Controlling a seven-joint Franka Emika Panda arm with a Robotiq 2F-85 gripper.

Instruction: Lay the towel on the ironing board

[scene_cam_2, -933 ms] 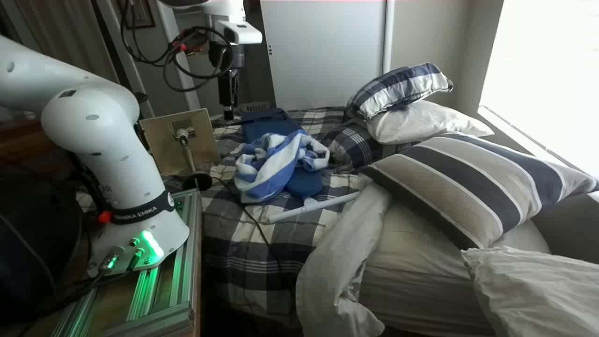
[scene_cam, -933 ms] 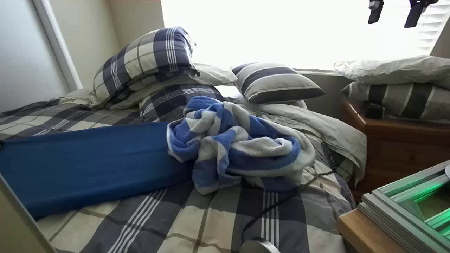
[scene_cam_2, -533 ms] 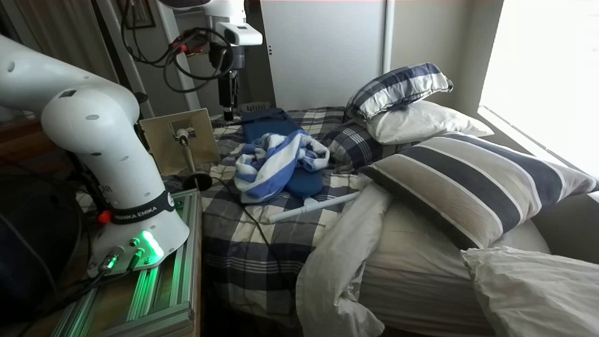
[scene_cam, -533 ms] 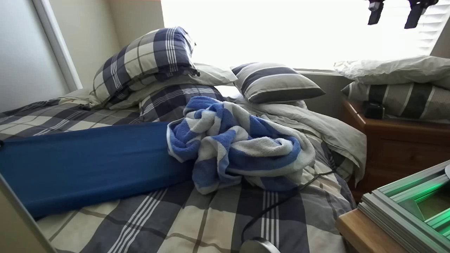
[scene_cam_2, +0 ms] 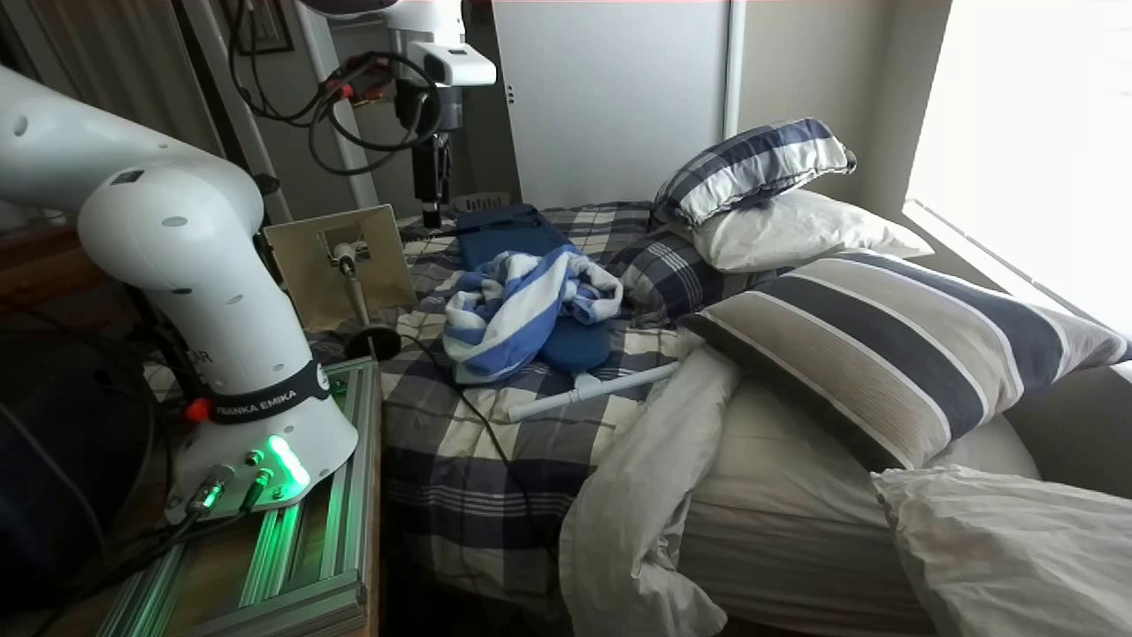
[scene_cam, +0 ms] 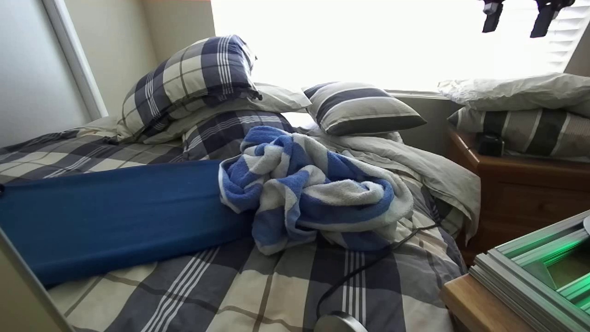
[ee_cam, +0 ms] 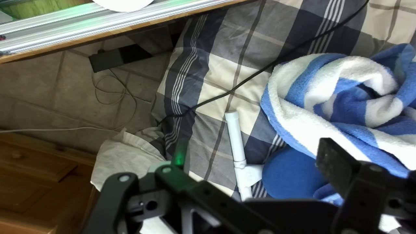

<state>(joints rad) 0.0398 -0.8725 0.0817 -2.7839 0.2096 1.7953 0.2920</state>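
Note:
The blue-and-white striped towel (scene_cam: pixel 318 193) lies in a crumpled heap over one end of the royal-blue ironing board (scene_cam: pixel 120 216), partly hanging onto the plaid bedding. In an exterior view the towel (scene_cam_2: pixel 522 323) leaves the board's rounded tip (scene_cam_2: pixel 575 343) and its far part bare. My gripper (scene_cam_2: pixel 432 217) is high above the bed, apart from the towel. Its two fingers (scene_cam: pixel 516 25) are spread with nothing between them. In the wrist view the gripper (ee_cam: pixel 255 146) is open; the towel (ee_cam: pixel 312 126) lies below and to the right, and the board's rounded end (ee_cam: pixel 289 175) shows between the fingers.
A white tube leg (scene_cam_2: pixel 592 389) sticks out at the board's end. A black cable (scene_cam_2: pixel 482 420) crosses the plaid bed. A tan panel on a stand (scene_cam_2: pixel 340 265) is near the arm. Pillows (scene_cam_2: pixel 893 345) lie along the window side. A wooden nightstand (scene_cam: pixel 530 193) stands beyond the bed.
My gripper has dropped very slightly since the earliest frames and then holds still. The towel and the ironing board have not moved.

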